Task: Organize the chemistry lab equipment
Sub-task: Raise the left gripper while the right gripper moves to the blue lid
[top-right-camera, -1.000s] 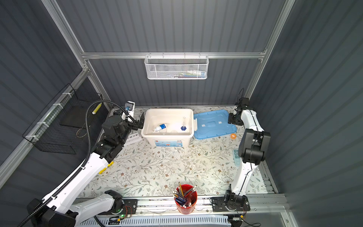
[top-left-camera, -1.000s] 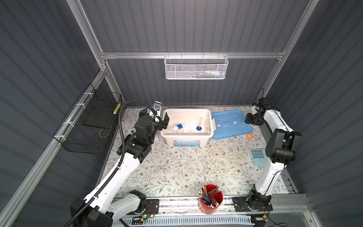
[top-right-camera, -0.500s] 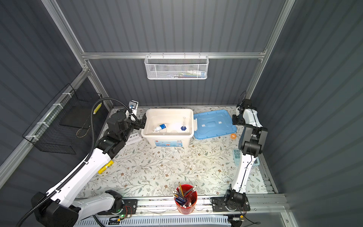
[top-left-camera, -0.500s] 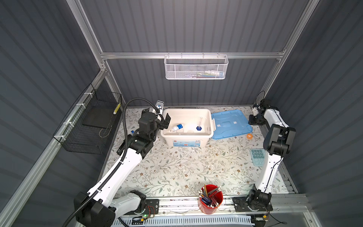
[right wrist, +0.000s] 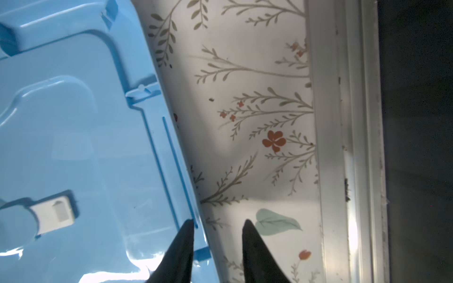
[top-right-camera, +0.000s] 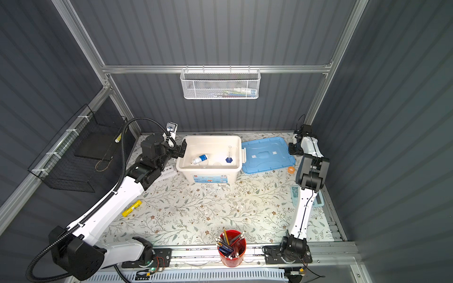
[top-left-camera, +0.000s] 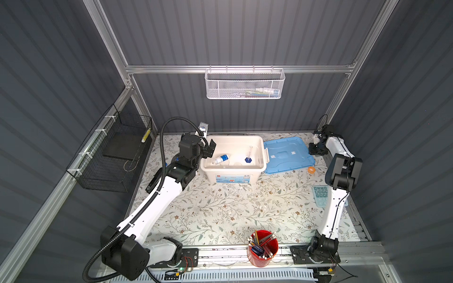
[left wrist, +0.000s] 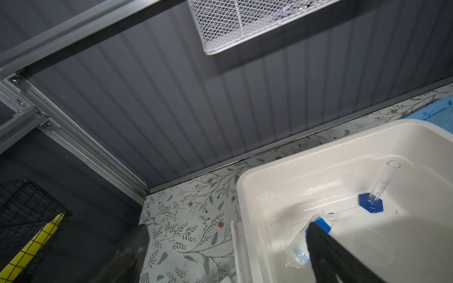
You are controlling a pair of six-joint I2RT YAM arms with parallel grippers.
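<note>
Grey ribbed sheet (top-left-camera: 245,36) walls the cell on three sides, braced by an aluminium frame (top-left-camera: 240,69). A white mesh basket (top-left-camera: 245,85) hangs from the rear rail, high above both arms, and a black wire basket (top-left-camera: 107,156) is tied to the side wall behind the left arm. The worktop (top-left-camera: 220,215) is covered in a pale cloth printed with green sprigs and small rust-red flowers. The left pincer (top-left-camera: 210,149) is spread wide high above the near wall of a white bin (top-left-camera: 232,176). In the left wrist view one of its fingers (left wrist: 326,252) shows high above the bin and the other outside over the cloth. Right under the inner finger lies a clear packet with a blue end (left wrist: 301,247). Further into the bin a measuring cylinder (left wrist: 377,193) stands on its blue hexagonal foot. The right pincer (right wrist: 218,223) is down by the rear corner. Its tips are part-way apart, with bare cloth showing between them, one over the rim of a blue lid (right wrist: 73,122) and the other over the cloth. The lid lies flat on the worktop between this pincer and the bin. Well away from both pincers, a red cup of pencils (top-left-camera: 263,245) stands at the front edge. A pale blue calculator (top-left-camera: 320,196) lies beside the right arm, and a small orange thing (top-left-camera: 311,169) sits near the lid's corner.
</note>
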